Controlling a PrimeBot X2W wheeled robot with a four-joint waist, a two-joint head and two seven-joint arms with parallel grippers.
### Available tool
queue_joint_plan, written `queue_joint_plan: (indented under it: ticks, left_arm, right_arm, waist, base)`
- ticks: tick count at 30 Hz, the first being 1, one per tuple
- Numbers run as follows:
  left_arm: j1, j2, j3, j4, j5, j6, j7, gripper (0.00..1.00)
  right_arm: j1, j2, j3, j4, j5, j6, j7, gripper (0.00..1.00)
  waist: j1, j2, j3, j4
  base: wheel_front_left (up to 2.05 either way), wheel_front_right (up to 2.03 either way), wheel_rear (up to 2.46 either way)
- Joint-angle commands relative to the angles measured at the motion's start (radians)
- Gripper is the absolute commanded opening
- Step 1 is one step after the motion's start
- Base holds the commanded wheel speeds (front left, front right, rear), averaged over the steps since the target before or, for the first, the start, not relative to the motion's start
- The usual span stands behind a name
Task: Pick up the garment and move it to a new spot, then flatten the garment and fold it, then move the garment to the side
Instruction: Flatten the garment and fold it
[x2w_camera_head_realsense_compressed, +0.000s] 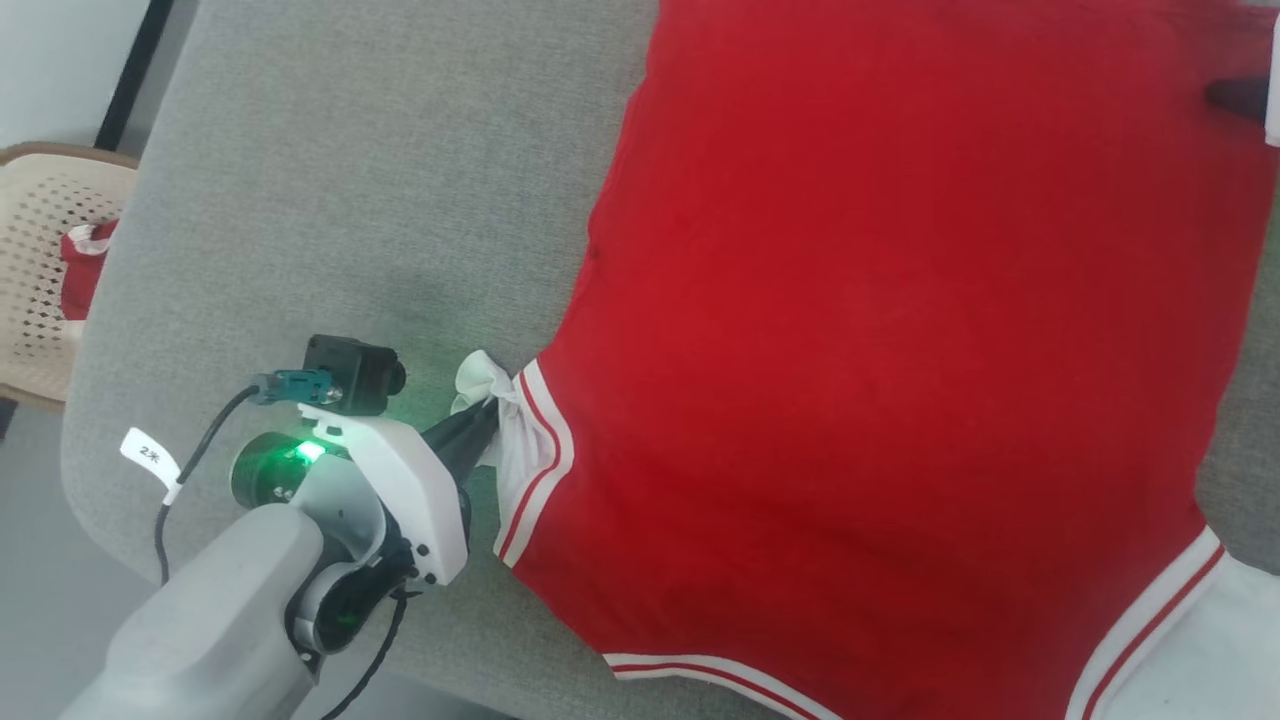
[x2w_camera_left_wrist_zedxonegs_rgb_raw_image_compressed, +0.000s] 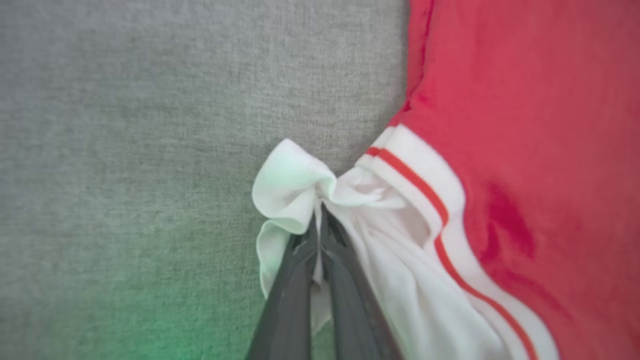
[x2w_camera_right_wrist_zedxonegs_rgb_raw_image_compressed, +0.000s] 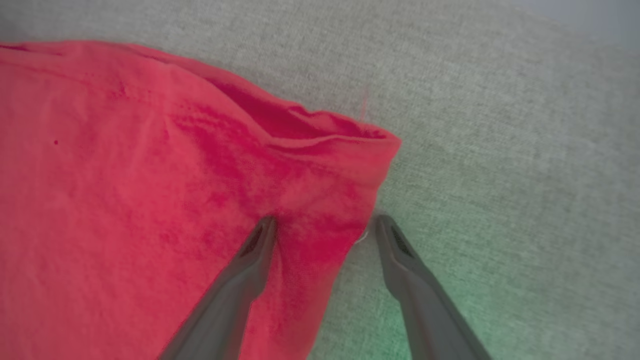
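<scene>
Left forearm (x2w_camera_head_realsense_compressed: 215, 610): pale grey, entering at the lower left of the head view, wrist angled up and to the right. Green light (x2w_camera_head_realsense_compressed: 305, 450) lit at the wrist; small black camera (x2w_camera_head_realsense_compressed: 350, 372) mounted above it.

Tag (x2w_camera_head_realsense_compressed: 150, 457): white, on the black cable (x2w_camera_head_realsense_compressed: 165, 520) beside the wrist; marked "2" plus a second character (too small to read).

Left gripper (x2w_camera_head_realsense_compressed: 485, 425): dark fingers (x2w_camera_left_wrist_zedxonegs_rgb_raw_image_compressed: 300, 280) closed tight together, pinching a bunched fold of the white sleeve (x2w_camera_left_wrist_zedxonegs_rgb_raw_image_compressed: 295, 190), with cloth caught between the tips.

Garment (x2w_camera_head_realsense_compressed: 880, 350): red shirt, spread fairly flat on the grey fabric surface (x2w_camera_head_realsense_compressed: 380, 180), to the right of the left gripper. White trim with a red stripe (x2w_camera_left_wrist_zedxonegs_rgb_raw_image_compressed: 425, 185) along the sleeve seam. No lettering readable on the side facing up.

Right gripper (x2w_camera_right_wrist_zedxonegs_rgb_raw_image_compressed: 325, 225): fingers spread wide, holding nothing; one tip on the red corner of the shirt, the other on grey fabric just beside its edge.

Basket (x2w_camera_head_realsense_compressed: 40, 260): beige, perforated, at the far left beyond the grey surface, with a red and white cloth (x2w_camera_head_realsense_compressed: 85, 265) lying on it.
</scene>
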Motion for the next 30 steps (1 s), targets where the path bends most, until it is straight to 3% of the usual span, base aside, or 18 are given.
queue_joint_plan:
  ticks: [1,12,23,30]
  left_arm:
    - [0.033,-0.013,-0.035,0.075,-0.002,0.008,0.019,0.0]
    - [0.051,0.017,-0.004,0.139,-0.022,0.013,-0.008,0.0]
    - [0.081,0.1,0.035,0.093,-0.04,0.043,-0.009,0.0]
    - [0.112,0.152,0.056,0.041,-0.051,0.066,0.003,0.0]
  right_arm:
    - [0.076,0.038,0.037,0.056,0.005,0.001,0.053,0.0]
    - [0.079,0.006,0.105,-0.035,0.065,0.0,0.043,0.0]
    - [0.244,-0.082,0.214,-0.361,0.248,0.0,0.066,0.0]
    - [0.451,-0.145,0.202,-0.603,0.335,0.0,0.105,0.0]
  waist:
    - [0.0,-0.0001,-0.005,0.004]
    - [0.0,-0.0001,-0.068,-0.058]
    - [0.0,-0.0001,-0.152,-0.191]
    - [0.0,-0.0001,-0.186,-0.277]
  base:
    - [0.0,0.0,0.0]
    - [0.0,0.0,0.0]
    - [0.0,0.0,0.0]
    - [0.0,0.0,0.0]
